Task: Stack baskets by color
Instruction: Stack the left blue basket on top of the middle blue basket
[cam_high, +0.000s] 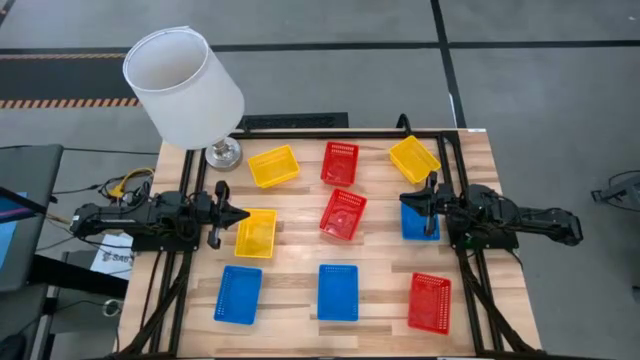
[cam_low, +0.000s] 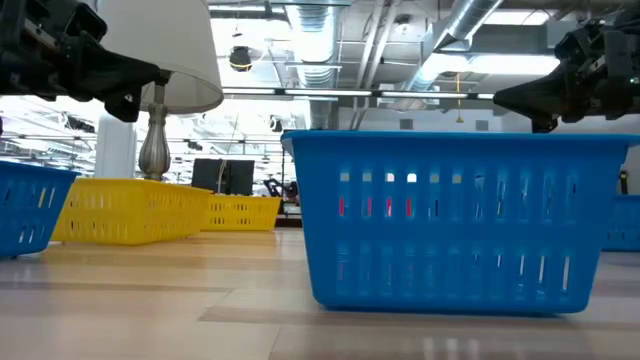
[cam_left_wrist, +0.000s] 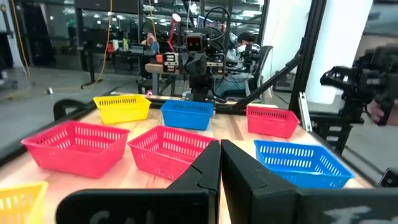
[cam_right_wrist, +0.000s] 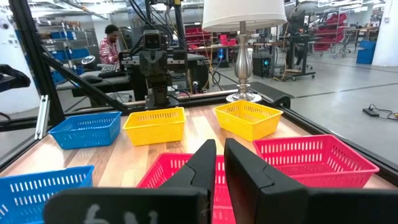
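Nine baskets lie spread singly over the table (cam_high: 300, 300), none stacked, each empty. Three are yellow: one at the far middle-left (cam_high: 273, 166), one at the far right (cam_high: 413, 158), one on the left (cam_high: 256, 233) just beside the left tool (cam_high: 240, 213). Three are red: far middle (cam_high: 339, 162), centre (cam_high: 342, 214), near right (cam_high: 429, 302). Three are blue: near left (cam_high: 238, 294), near middle (cam_high: 338, 292), and one on the right (cam_high: 419, 222) partly hidden under the right tool (cam_high: 410, 201).

In the low view the near middle blue basket (cam_low: 455, 220) blocks most of the table behind it; red shows only through its slots.

The left tool is pinched shut and the right slightly open, both holding nothing, above the table at opposite sides.

A white lamp (cam_high: 185, 87) stands at the far left corner, its shade covering part of the table edge.
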